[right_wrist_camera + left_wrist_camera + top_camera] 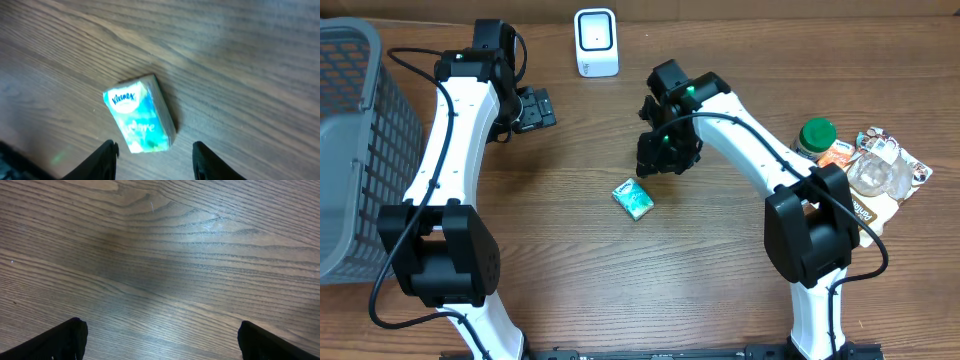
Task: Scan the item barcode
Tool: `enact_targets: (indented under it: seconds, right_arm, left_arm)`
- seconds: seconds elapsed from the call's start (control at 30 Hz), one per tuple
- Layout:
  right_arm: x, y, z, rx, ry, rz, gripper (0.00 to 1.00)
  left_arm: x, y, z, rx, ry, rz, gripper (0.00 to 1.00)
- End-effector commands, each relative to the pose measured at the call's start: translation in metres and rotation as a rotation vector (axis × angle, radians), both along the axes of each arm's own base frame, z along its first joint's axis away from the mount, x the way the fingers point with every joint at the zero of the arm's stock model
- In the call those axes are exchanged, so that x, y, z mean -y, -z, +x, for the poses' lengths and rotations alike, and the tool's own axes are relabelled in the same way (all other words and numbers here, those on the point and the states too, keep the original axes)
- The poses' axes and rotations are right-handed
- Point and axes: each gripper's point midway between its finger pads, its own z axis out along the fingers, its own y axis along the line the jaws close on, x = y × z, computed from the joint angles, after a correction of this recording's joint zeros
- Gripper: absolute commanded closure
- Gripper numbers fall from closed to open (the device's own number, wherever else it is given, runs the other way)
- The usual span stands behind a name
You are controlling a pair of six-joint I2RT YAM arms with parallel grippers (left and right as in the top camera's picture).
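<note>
while the tissue pack (pixel 633 198) lay flat on the counter (pixel 570 280), near its centre and well apart from the scanner (pixel 595 42), the right pincer (pixel 154 155) hung close over it, jaws parted, holding nothing. the left pincer (pixel 160 342) stood wide over bare wood, empty.

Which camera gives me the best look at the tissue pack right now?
The right wrist view: the tissue pack sits large mid-frame, lying on the table, its Kleenex label readable. Overhead shows it only as a small teal packet on the wood. The left wrist view shows bare table, no pack.
</note>
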Motion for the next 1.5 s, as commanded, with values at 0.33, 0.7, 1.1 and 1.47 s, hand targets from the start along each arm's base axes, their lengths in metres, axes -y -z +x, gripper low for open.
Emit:
enact_targets:
  seconds: [0.33, 0.7, 1.1, 1.47]
  right_arm:
    - [-0.006, 0.041, -0.037, -0.088, -0.064, 0.120, 0.64]
    - [-0.012, 0.058, -0.046, -0.118, -0.040, 0.180, 0.67]
    - [-0.013, 0.050, -0.037, -0.124, 0.038, 0.211, 0.96]
    - [-0.017, -0.151, -0.015, -0.119, -0.041, 0.980, 0.96]
  left_arm:
    - [-0.002, -0.002, 0.002, 0.007, 0.001, 0.012, 0.00]
    - [-0.002, -0.002, 0.002, 0.006, 0.001, 0.012, 0.01]
    - [-0.002, -0.002, 0.002, 0.006, 0.001, 0.012, 0.00]
    - [-0.002, -0.002, 0.002, 0.006, 0.001, 0.012, 0.01]
